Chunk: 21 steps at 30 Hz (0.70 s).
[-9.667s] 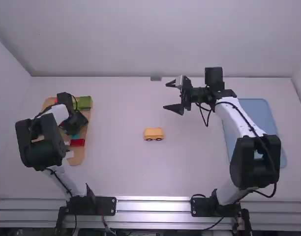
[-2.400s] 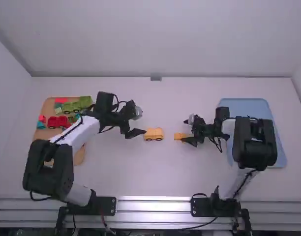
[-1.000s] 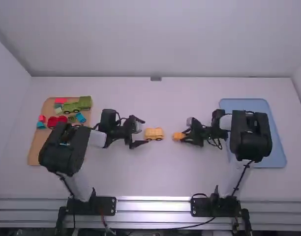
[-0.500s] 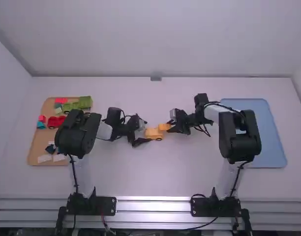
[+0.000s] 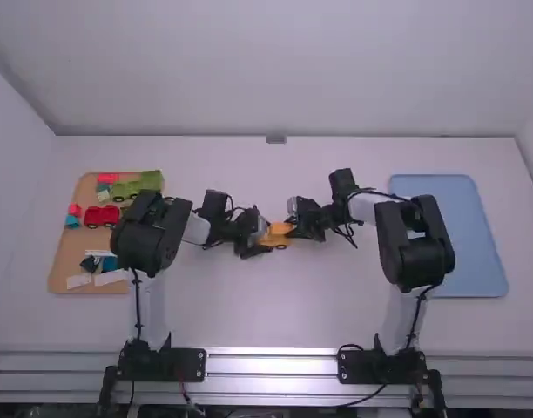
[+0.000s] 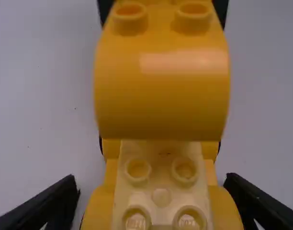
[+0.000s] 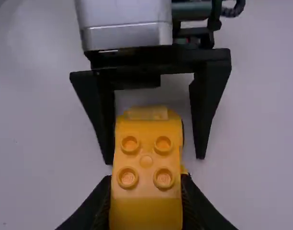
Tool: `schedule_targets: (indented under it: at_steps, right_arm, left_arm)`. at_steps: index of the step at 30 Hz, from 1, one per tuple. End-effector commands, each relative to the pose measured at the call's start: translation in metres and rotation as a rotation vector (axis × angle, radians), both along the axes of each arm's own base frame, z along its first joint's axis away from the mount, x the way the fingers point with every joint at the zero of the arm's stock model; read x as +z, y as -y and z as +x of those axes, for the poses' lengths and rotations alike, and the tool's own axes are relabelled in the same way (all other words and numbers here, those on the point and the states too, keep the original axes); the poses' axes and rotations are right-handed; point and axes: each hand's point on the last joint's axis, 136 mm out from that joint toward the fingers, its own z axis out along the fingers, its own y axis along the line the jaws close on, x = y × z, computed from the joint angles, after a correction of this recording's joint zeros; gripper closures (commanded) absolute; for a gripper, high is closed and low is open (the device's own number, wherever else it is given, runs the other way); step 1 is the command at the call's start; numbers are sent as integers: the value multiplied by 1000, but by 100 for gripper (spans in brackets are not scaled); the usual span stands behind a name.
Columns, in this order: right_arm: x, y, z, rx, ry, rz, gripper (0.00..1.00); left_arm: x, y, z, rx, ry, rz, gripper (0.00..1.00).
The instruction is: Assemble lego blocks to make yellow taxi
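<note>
Keeping the yellow block [image 7: 146, 160] level in your right gripper's [image 7: 146, 184] clamp, you align it over the wheeled base [image 6: 161, 196], mid-table; steady this base first, since your left gripper's [image 6: 151, 184] jaws stand apart around it, perhaps without touching.

The high view is bright, with glare on the metal rail [image 5: 271, 366] at bottom middle; in the dimmer left wrist view, the yellow block [image 6: 161, 100] shines at upper middle.

Yellow block [image 6: 161, 96] now over wheeled base [image 6: 161, 175]
</note>
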Motion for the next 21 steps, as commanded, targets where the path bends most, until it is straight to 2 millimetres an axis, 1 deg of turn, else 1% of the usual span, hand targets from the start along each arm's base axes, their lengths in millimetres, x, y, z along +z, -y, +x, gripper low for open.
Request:
schedule_targets:
  at_steps: [1, 4, 5, 8, 11, 14, 18, 21]
  right_arm:
    - [5, 0, -4, -12, -10, 11, 87]
    - [1, -2, -2, -37, -8, 27, 87]
    - [0, -2, -2, -41, -11, 34, 87]
    - [-2, -9, -4, -29, -9, 62, 87]
    - [-4, -10, 0, -48, -27, 68, 87]
    - [-1, -15, -6, -11, -20, 112, 87]
    - [-5, -20, -9, 2, -18, 91, 88]
    - [-11, -18, -8, -15, -21, 49, 90]
  left_arm:
    - [-13, -3, -4, 15, -29, 36, 36]
    - [-14, -3, -5, 15, -33, 37, 50]
    - [-14, -3, -5, 15, -33, 36, 51]
    - [-14, -3, -6, 15, -37, 36, 52]
    - [-15, -3, -7, 15, -46, 39, 52]
    - [-16, -3, -8, 14, -56, 42, 52]
    - [-16, -5, -7, 18, -55, 41, 53]
    - [-16, -3, -8, 13, -54, 41, 52]
